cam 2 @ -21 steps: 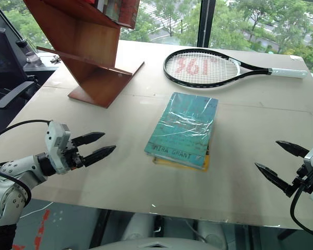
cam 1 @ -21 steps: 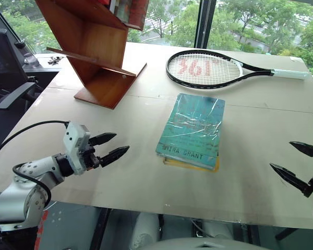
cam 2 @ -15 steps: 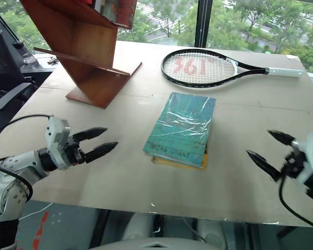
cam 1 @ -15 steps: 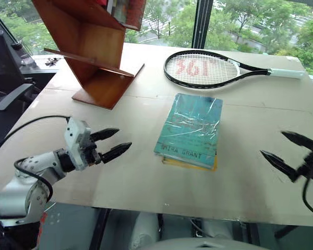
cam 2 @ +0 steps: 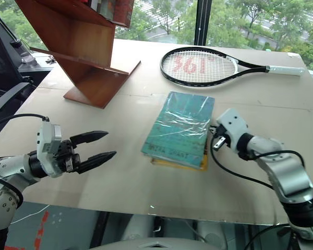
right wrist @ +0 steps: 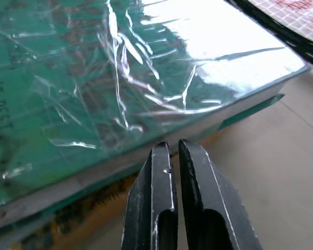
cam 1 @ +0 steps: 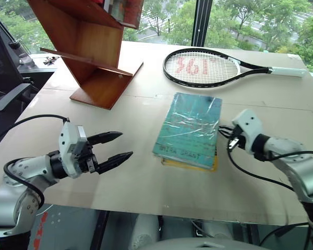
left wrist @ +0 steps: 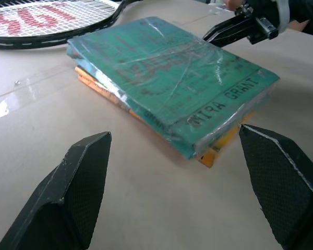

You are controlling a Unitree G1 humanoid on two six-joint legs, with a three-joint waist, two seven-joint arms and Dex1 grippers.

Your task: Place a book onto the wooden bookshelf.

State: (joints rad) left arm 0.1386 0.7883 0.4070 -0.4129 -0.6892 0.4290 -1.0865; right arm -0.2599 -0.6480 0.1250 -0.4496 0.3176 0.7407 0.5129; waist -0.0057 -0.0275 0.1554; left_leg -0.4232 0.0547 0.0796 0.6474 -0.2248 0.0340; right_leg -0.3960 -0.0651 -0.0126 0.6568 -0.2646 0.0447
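R hand (right wrist: pixel 171 148) now pinched shut at book (cam 1: pixel 190 127) R edge; L hand (cam 1: pixel 120 147) wide, apart.

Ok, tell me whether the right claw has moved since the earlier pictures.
Yes. The right claw has swung in from the table's right edge to the right side of the book, fingers shut.

book (cam 1: pixel 190 128) mid-table on a second book (cam 1: pixel 215 164), tennis racket (cam 1: pixel 208 68) behind it, wooden bookshelf (cam 1: pixel 94 47) far left
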